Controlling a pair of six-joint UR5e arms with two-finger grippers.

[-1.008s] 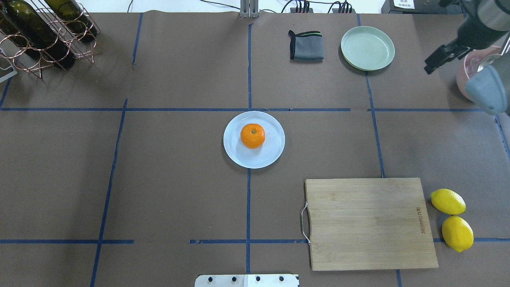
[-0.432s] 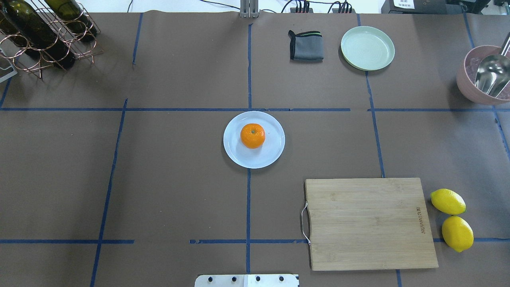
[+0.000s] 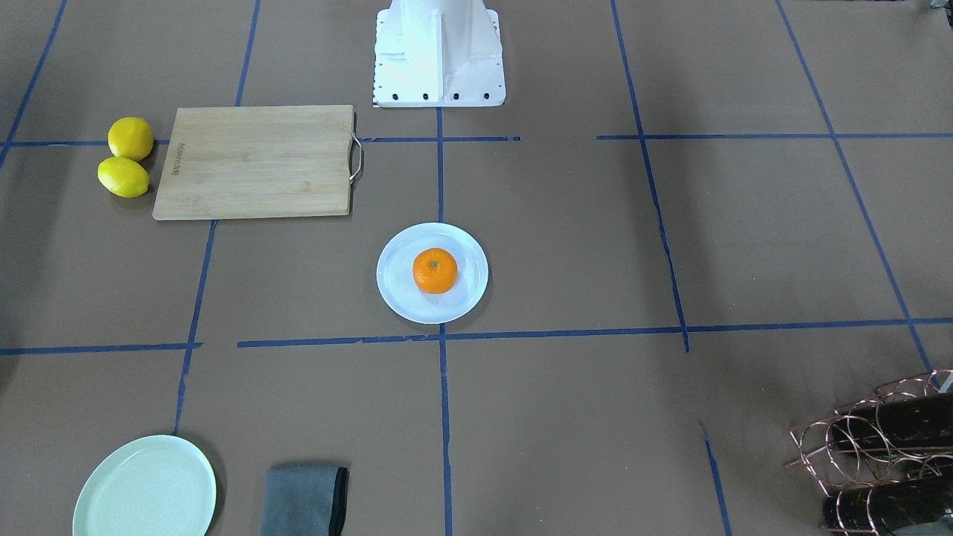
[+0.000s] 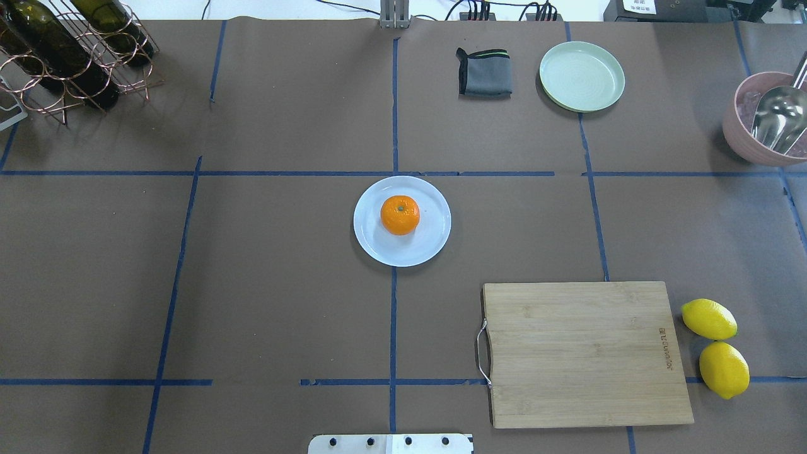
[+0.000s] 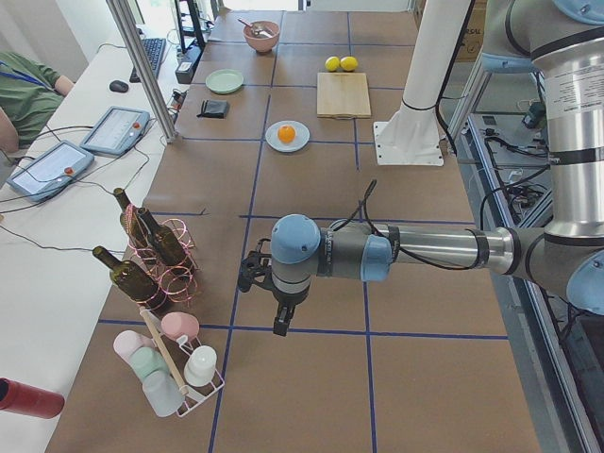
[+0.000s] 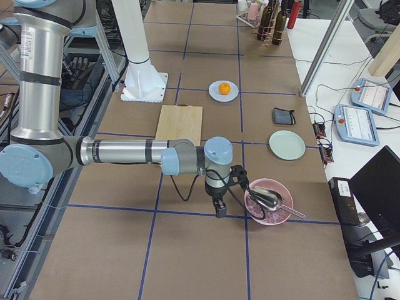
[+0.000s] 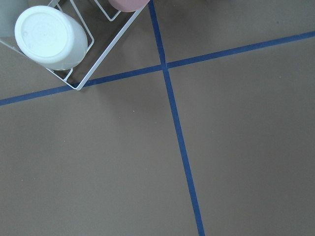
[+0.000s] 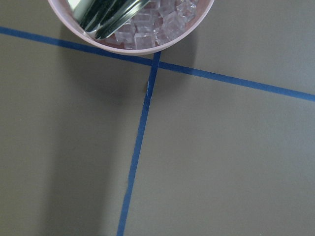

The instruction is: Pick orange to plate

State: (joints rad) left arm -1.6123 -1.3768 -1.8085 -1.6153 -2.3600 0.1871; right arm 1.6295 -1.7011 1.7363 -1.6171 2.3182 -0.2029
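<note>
Starting at the tools, you find the left gripper [image 5: 281,324] hanging fingers-down over bare table, near the bottle rack [image 5: 156,253]. The right gripper [image 6: 220,210] hangs the same way just beside the pink bowl [image 6: 279,214]. Each shows only in a side view, and neither wrist camera catches its own fingers, but both are open wide. No fruit shows at either one.

Both arms reach out low toward opposite ends of the table, well apart from the middle. I judge that a parked pose, chosen to leave the centre open.

At the centre the orange [image 4: 400,214] rests on the plate [image 4: 430,247], stem dimple up, inside the raised rim that keeps it from rolling off. By that, the task looks done.

Counting for you:
- one orange
- one white plate
- one green plate [image 4: 581,77] at the far right
- one grey cloth [image 4: 484,74] just left of it
- one cutting board [image 4: 583,353] at the near right
- two lemons [image 4: 708,319], touching, off the board's right edge
- one metal scoop [image 4: 778,120] in the bowl
- bottles in the rack: probably three, though the wires hide them
</note>
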